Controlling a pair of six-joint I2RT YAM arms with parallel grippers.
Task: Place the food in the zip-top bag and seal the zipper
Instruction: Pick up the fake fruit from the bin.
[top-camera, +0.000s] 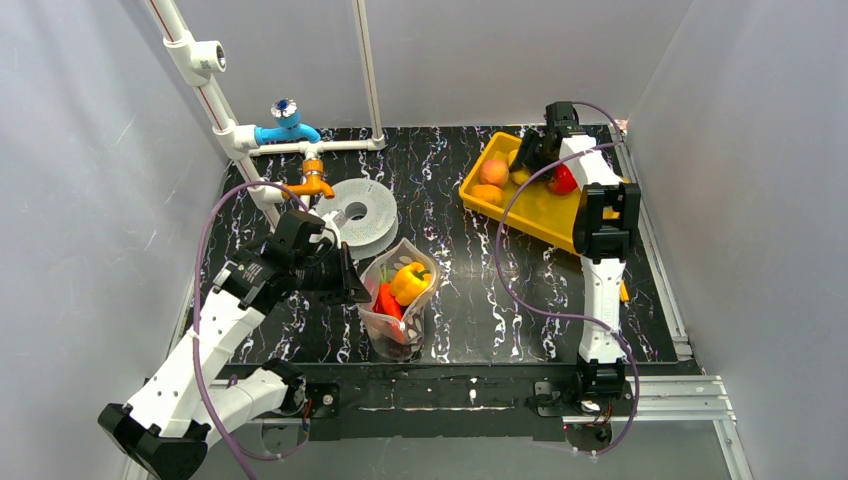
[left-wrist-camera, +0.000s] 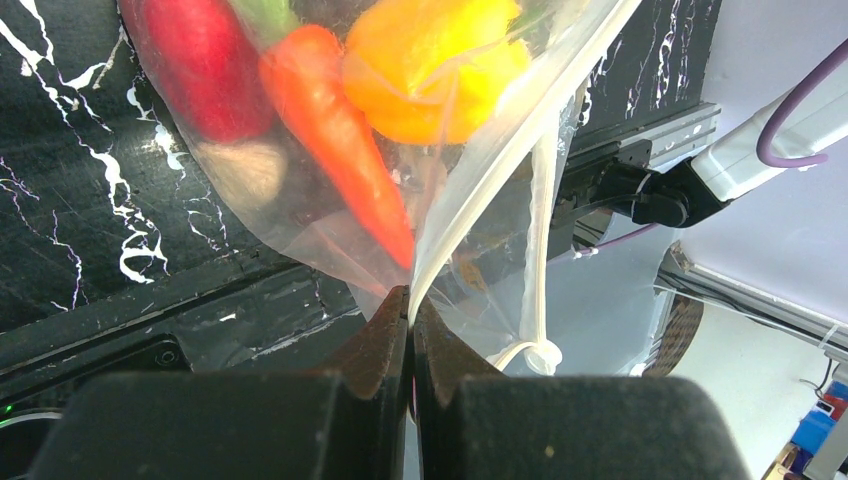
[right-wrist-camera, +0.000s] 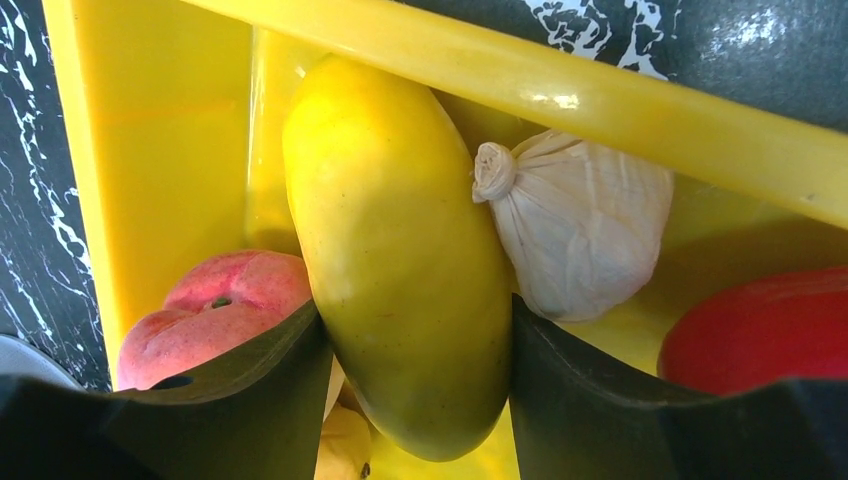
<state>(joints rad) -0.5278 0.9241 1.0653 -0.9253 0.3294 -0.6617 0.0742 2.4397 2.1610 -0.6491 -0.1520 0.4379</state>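
The clear zip-top bag stands open at mid-table, holding a yellow pepper and a red pepper. My left gripper is shut on the bag's left mouth edge. In the left wrist view, the gripper pinches the pale zipper strip, and a carrot, the yellow pepper and the red pepper show through the plastic. My right gripper is down in the yellow tray. Its jaws press both sides of a long yellow fruit.
In the tray, a peach, a white garlic bulb and a red fruit lie beside the yellow fruit. A grey ring-shaped spool lies behind the bag. White pipes with a blue and orange valve stand at the back left.
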